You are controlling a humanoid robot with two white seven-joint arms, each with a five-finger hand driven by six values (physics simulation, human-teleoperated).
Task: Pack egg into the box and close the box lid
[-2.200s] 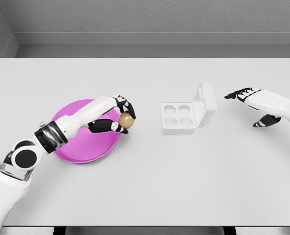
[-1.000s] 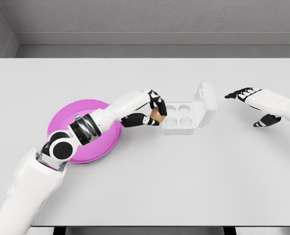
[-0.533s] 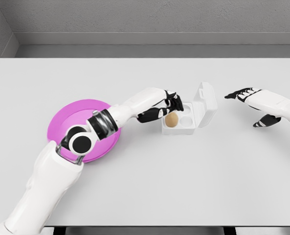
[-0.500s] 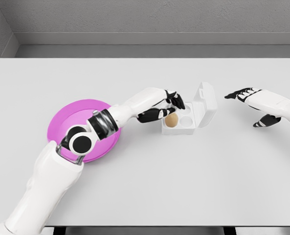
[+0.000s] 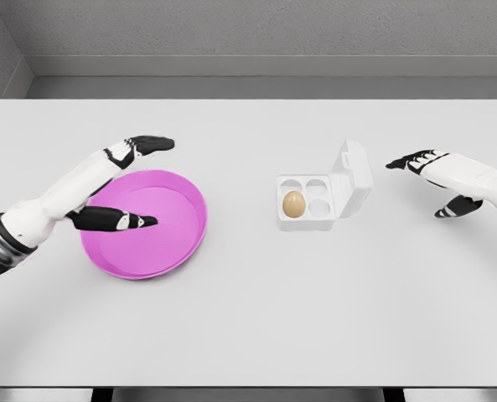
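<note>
Left hand (image 5: 118,180) is over the pink plate (image 5: 185,243), fingers spread wide, holding nothing. One brown egg (image 5: 293,203) sits in the white box (image 5: 315,198), lid up. Right hand (image 5: 437,180) floats open past the box.

Small brown egg (image 5: 293,203): moved from left hand (image 5: 114,188) into near-left cup of white plastic box (image 5: 308,201); hand withdrawn left, fingers now spread.
</note>
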